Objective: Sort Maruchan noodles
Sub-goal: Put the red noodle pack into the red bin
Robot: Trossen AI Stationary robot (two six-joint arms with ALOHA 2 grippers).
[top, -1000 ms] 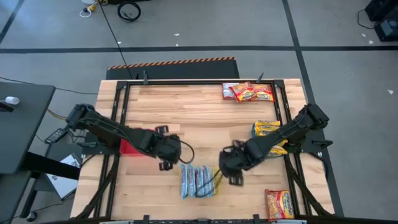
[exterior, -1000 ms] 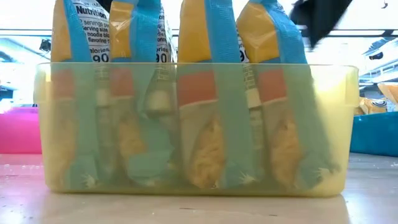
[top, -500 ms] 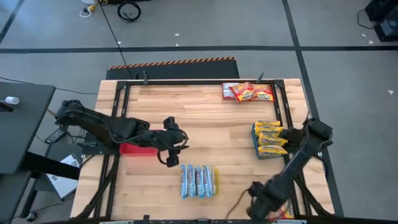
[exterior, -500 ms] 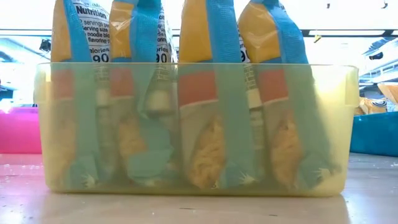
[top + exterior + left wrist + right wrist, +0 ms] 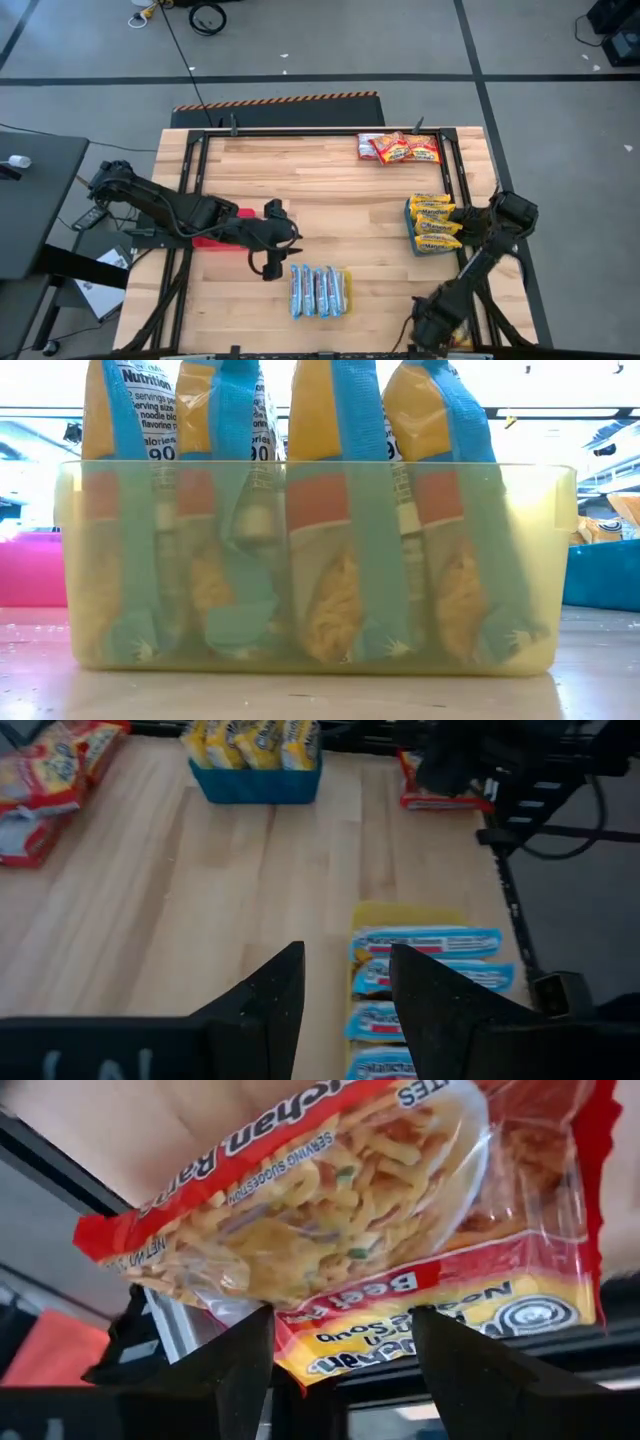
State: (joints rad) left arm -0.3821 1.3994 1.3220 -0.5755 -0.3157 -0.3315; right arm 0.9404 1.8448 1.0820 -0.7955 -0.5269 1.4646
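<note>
Blue-and-white Maruchan noodles (image 5: 319,291) stand on end in a yellow tray (image 5: 300,650) near the table's front edge. Yellow packets (image 5: 432,222) fill a blue tray (image 5: 255,782) at the right. Red packets (image 5: 400,148) lie at the far edge, and one more red packet lies at the near right corner. My right gripper (image 5: 342,1312) is open just over that one, one finger either side of the packet's edge (image 5: 440,1305). My left gripper (image 5: 345,955) hangs open with nothing in it, left of the yellow tray. My right gripper straddles the red packet's edge (image 5: 330,1355) with open fingers, slanting down from above. Whether a finger touches the packet I cannot tell. The packet lies flat on the table.
A red tray (image 5: 215,238) lies under my left arm near the table's left edge. A black frame rail (image 5: 470,290) runs along the right side beside the near red packet (image 5: 457,333). Bare wood lies between the trays in the middle.
My right gripper has swung from beside the yellow tray to the near right corner, sunk and rolled, ending over the red packet there. My left gripper has risen a little and tipped up from steeply down toward level. The packets have stayed put.
</note>
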